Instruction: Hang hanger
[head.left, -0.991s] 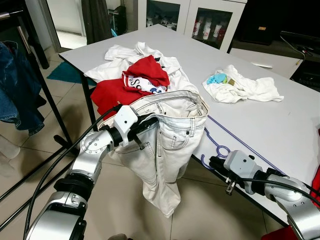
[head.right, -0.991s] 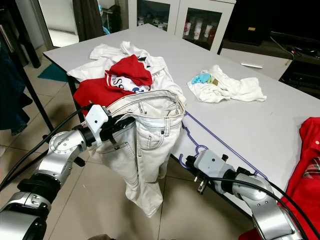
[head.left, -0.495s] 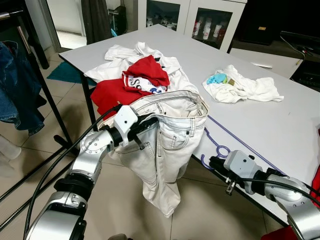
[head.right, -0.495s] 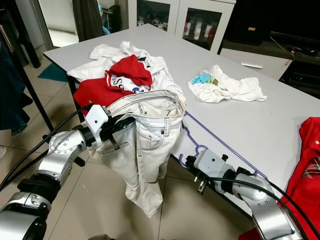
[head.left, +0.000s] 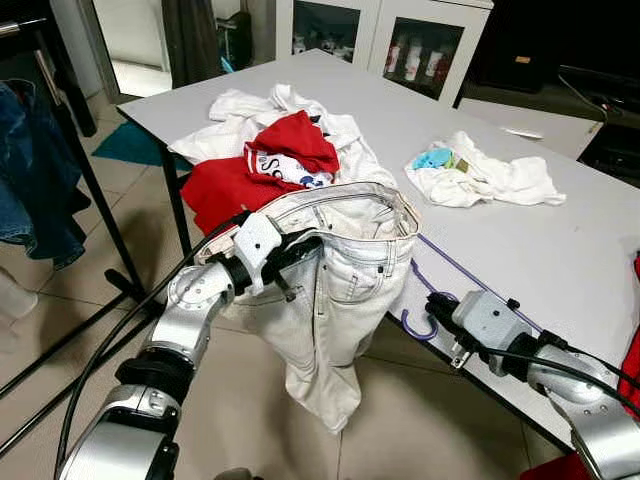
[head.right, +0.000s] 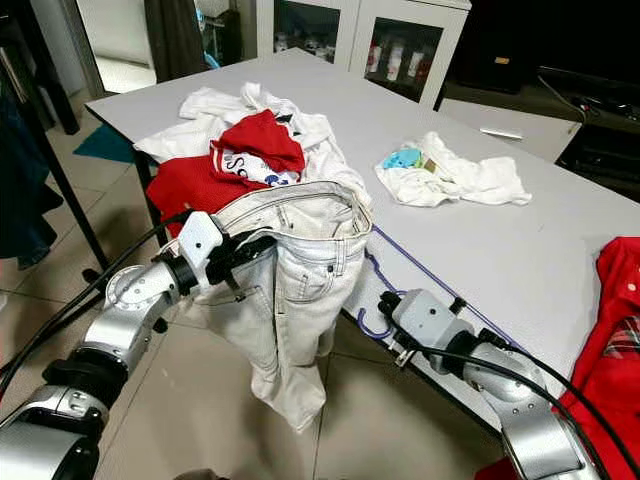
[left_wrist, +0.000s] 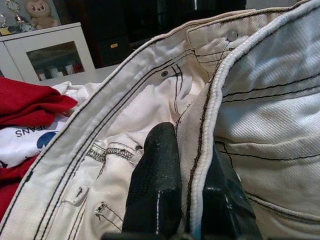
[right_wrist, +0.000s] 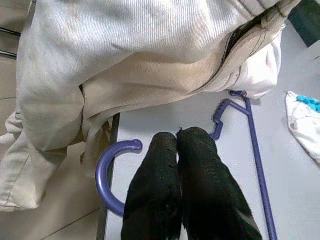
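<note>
Both grippers shut: left gripper (left_wrist: 192, 200) on jeans (head.left: 340, 290), right gripper (right_wrist: 177, 150) empty above flat hanger (right_wrist: 252, 145), hook overhanging table (head.left: 560, 240) edge.

A home's living room: tiled floor (head.left: 60, 290), glass-fronted cabinets (head.left: 420, 45) (bottles inside), laundry-strewn white table (head.left: 540, 240).

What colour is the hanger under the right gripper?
The hanger is purple, clearest in the right wrist view, lying under the right gripper.

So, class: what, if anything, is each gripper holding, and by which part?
The left gripper pinches the white jeans by the waistband. The right gripper is shut and empty, above the purple hanger.
</note>
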